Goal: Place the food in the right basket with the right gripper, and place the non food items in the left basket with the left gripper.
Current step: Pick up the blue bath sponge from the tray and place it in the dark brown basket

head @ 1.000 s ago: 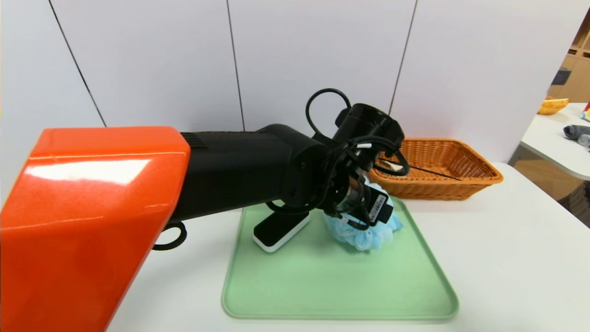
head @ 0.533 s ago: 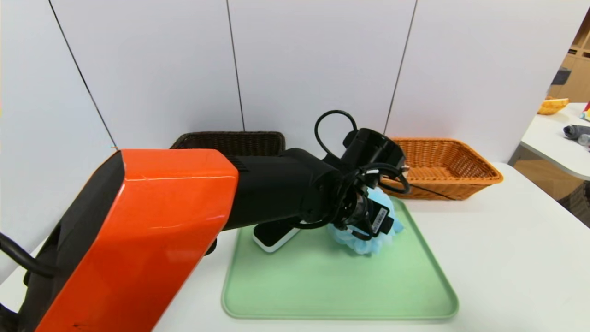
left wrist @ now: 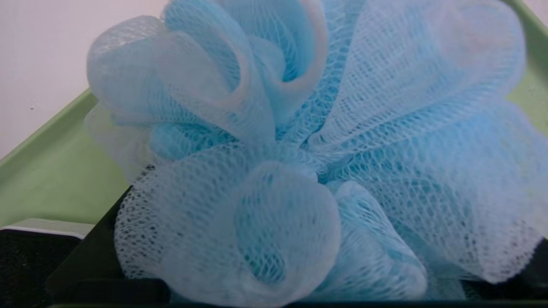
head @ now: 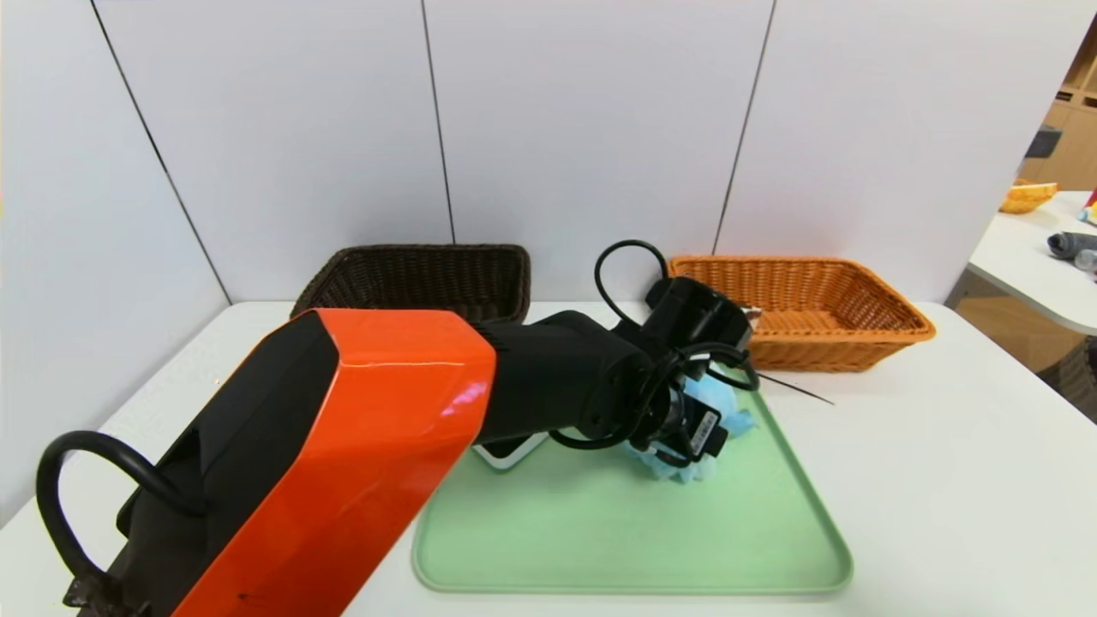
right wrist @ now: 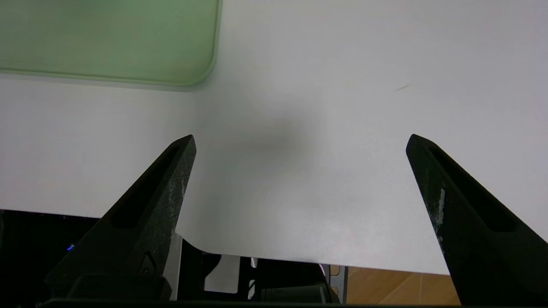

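Well, the dark-brown wicker basket's [head: 428, 274] way back and left of that light-blue mesh bath pouf [left wrist: 291, 171] on the green tray. Left gripper's [left wrist: 302, 143] right at the pouf, jaws spread around it, unclamped; right gripper [right wrist: 302, 137], spread and empty, hangs off the tray's near right corner.

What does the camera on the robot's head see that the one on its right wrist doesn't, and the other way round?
Only the head view: the light-blue mesh bath pouf, the black-and-white block, the dark brown wicker basket, the orange-tan wicker basket, and the left arm reaching over the pouf.

Only the right wrist view: the right gripper, wide open above the white table, and wooden flooring past the table's near edge.

Both: the green tray and the white table.
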Available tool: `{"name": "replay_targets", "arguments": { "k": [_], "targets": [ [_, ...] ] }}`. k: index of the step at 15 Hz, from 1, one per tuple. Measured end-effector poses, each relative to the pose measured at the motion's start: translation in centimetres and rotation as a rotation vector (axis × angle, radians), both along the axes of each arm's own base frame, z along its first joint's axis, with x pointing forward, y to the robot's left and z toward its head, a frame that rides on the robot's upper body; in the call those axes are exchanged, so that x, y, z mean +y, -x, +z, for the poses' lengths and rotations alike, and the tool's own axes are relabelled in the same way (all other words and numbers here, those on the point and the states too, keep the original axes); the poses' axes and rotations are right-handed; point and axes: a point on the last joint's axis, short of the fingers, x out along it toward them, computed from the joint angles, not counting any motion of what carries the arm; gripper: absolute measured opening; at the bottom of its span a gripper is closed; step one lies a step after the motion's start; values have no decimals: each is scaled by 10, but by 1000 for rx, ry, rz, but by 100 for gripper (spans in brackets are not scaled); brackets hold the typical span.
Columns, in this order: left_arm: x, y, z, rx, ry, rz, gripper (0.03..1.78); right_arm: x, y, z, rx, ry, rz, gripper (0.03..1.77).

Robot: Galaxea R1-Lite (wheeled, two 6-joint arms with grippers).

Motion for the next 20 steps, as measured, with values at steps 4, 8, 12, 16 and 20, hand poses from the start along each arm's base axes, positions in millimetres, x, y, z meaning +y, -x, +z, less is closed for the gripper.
{"name": "replay_targets", "arguments": {
  "k": [4,8,12,16,20],
  "targets": [
    [-1,-1,-6,8,-9,1,169,0,2,-1,-2,1,3,169],
    [-2,-2,-7,-7,-13,21,150,0,4,-4,3,2,7,169],
    [-2,-2,-7,-5,0,34,100,-1,6,-7,7,4,10,169],
    [0,0,0,-2,10,41,79,-1,6,-8,6,3,12,169],
    [10,17,34,2,34,45,75,0,7,-9,11,-10,26,169]
  ]
}}
